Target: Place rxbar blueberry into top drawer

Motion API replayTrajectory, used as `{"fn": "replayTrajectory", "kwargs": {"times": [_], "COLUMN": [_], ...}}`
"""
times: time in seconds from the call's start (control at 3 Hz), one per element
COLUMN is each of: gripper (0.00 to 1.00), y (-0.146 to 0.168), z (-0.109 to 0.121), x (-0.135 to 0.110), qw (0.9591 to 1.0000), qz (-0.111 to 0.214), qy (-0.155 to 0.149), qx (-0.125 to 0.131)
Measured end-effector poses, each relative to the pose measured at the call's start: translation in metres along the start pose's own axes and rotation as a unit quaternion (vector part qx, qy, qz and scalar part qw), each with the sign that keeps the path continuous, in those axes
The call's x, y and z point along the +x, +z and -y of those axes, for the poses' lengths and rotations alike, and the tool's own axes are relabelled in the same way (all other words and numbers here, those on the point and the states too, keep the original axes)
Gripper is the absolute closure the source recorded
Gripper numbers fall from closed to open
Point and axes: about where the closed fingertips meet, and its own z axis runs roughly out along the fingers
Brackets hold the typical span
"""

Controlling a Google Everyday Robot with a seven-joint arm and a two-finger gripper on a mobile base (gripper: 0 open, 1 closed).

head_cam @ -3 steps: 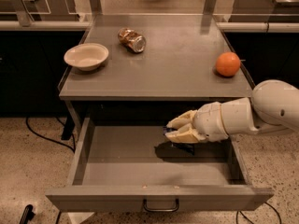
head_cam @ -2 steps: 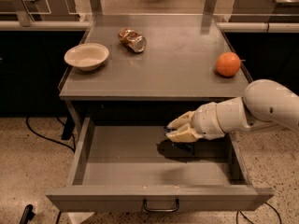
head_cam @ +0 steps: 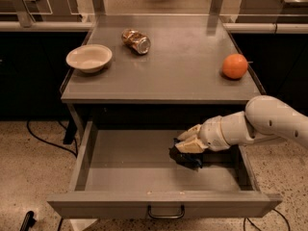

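The top drawer (head_cam: pixel 120 177) stands pulled open below the table top, its grey front panel and small dark handle (head_cam: pixel 166 211) nearest the camera. My gripper (head_cam: pixel 185 146) reaches in from the right and is low over the drawer floor, right of centre. It is shut on the rxbar blueberry (head_cam: pixel 186 159), a dark navy wrapper that hangs just under the cream fingers (head_cam: pixel 191 133), at or just above the drawer floor. Most of the bar lies in shadow.
On the table top (head_cam: pixel 183 76) are a cream bowl (head_cam: pixel 89 57) at the left, a crushed gold-brown can (head_cam: pixel 136 41) at the back and an orange (head_cam: pixel 235 65) at the right. The white arm (head_cam: pixel 269 124) crosses the drawer's right wall.
The gripper with the bar has moved lower into the drawer, toward its floor. Nothing on the table top has moved.
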Motion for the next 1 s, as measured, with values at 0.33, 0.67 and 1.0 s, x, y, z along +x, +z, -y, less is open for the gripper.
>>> {"fn": "replayTrajectory", "kwargs": {"times": [0.33, 0.67, 1.0], "gripper": [1.00, 0.81, 0.58], "y": [0.0000, 0.0000, 0.0001], "z": [0.0000, 0.0000, 0.0000], "x": [0.0000, 0.0000, 0.0000], "qw": [1.0000, 1.0000, 1.0000], "qz": [0.000, 0.000, 0.000], "qy": [0.000, 0.000, 0.000], "qx": [0.000, 0.000, 0.000]}}
